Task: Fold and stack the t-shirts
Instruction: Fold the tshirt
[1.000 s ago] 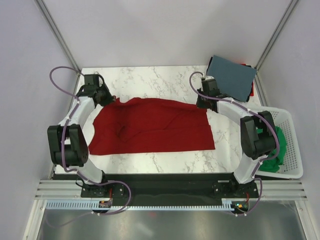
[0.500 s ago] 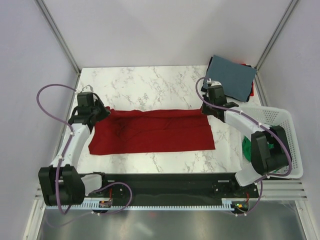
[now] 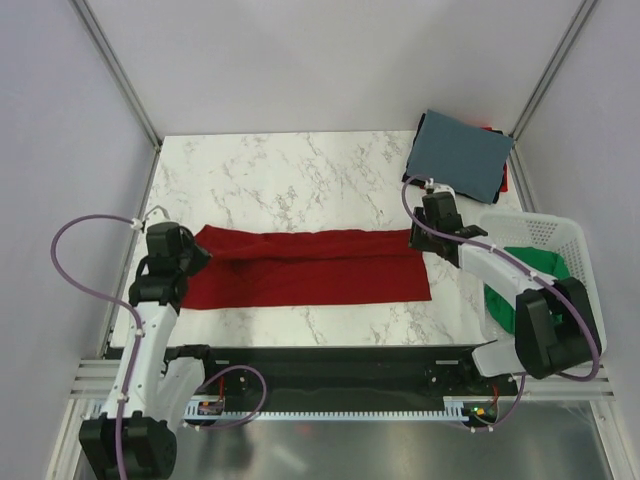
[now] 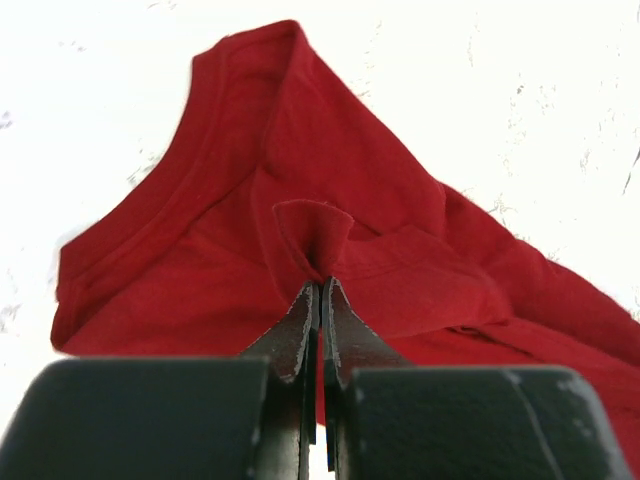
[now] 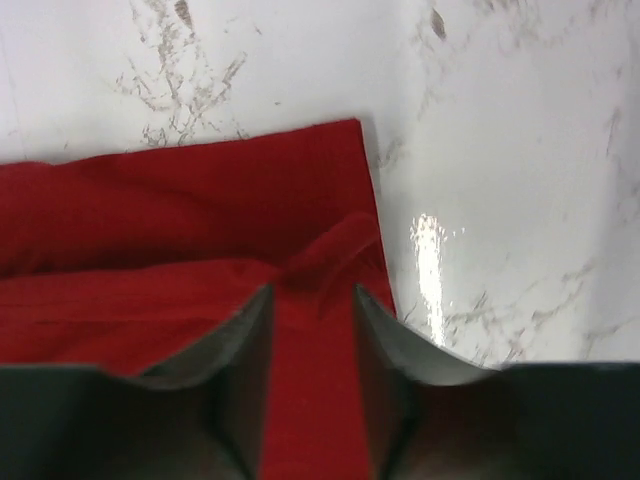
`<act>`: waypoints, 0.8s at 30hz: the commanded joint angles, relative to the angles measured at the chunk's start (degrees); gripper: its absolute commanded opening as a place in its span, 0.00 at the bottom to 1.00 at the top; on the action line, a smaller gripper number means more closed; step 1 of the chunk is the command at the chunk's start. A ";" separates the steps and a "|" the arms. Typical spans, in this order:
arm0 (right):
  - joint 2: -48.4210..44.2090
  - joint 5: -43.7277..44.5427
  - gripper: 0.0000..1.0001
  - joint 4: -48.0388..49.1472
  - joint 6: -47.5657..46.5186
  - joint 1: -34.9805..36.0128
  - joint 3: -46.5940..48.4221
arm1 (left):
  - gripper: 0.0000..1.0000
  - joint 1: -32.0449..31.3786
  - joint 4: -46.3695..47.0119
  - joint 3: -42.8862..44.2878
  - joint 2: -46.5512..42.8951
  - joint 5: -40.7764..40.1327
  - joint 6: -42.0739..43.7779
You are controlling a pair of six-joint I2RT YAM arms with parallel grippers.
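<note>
A bright red t-shirt (image 3: 310, 270) lies in a long, narrow folded band across the marble table. At its left end my left gripper (image 3: 188, 256) is shut on a pinch of the red cloth (image 4: 312, 232), which sticks up just past the closed fingertips (image 4: 320, 283). Over the band's right end my right gripper (image 3: 421, 238) stands open. In the right wrist view the red t-shirt (image 5: 150, 230) lies flat between the parted jaws (image 5: 312, 290), with a small ridge of cloth just ahead of them. A folded slate-blue t-shirt (image 3: 460, 152) rests at the back right. A green t-shirt (image 3: 535, 262) is in the basket.
A white slatted basket (image 3: 592, 300) stands at the right edge of the table, beside the right arm. Darker and red cloth edges (image 3: 502, 178) peek out under the slate-blue t-shirt. Bare marble (image 3: 290, 170) lies behind the red band.
Both grippers have pulled the red t-shirt's far edge toward the near side, which narrows it into a band. My right gripper has opened and let the cloth go; the left stays shut.
</note>
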 commanded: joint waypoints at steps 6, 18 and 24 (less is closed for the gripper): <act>-11.94 7.59 0.84 -2.68 7.62 0.14 -5.49 | 0.18 0.47 -7.85 -5.21 -11.31 -4.77 -13.01; -0.73 -6.56 0.84 -1.80 5.26 3.57 6.09 | 0.68 0.47 -11.64 -12.68 -38.82 -9.25 -25.08; 10.95 -6.22 0.85 -3.20 3.67 4.45 12.68 | 0.68 0.47 -2.86 -13.56 -25.94 0.39 -21.13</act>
